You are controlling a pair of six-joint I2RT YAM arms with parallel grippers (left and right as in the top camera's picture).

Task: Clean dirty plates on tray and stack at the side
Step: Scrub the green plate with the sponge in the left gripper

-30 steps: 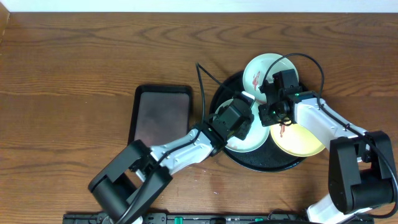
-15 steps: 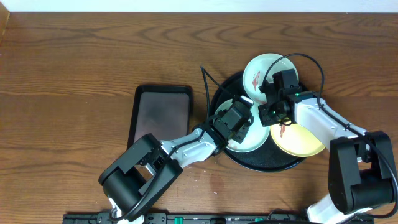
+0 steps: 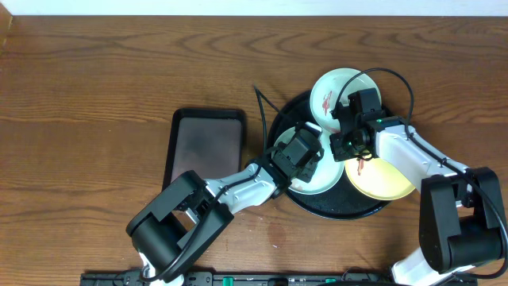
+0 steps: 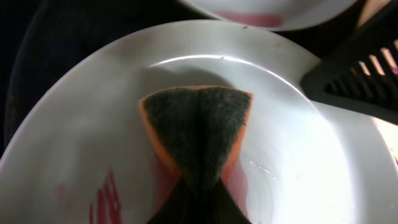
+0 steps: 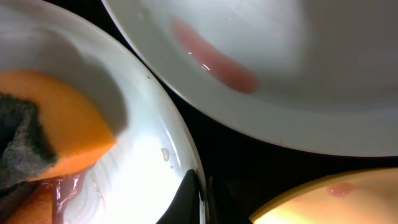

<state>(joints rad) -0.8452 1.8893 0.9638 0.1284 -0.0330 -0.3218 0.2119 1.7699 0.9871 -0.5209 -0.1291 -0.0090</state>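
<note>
The dirty plate point(image 4: 311, 186) I am scrubbing lies in the left part of the tray point(image 3: 333, 210). My left gripper point(image 3: 300, 152) is clamped on the sponge point(image 4: 196, 130); my right gripper point(image 5: 202, 198) looks pinched tight on this plate's rim. I should press flat and sweep in short strokes toward the red smear point(image 4: 106, 196), since the white plate point(image 3: 333, 86) at the tray's back and the yellow plate point(image 3: 389, 181) at its right crowd close.

The round black tray point(image 3: 337, 208) with a raised rim lies on the tabletop point(image 3: 95, 79), carrying three small plates; the far plate point(image 3: 329, 86), pale blue-white, overlaps the tray's far rim and bears a red-brown smear; the near-left plate point(image 3: 320, 181), also pale, shows wet pink streaks; the yellow plate point(image 3: 385, 181) lies near-right, smeared red near its inner edge.
</note>
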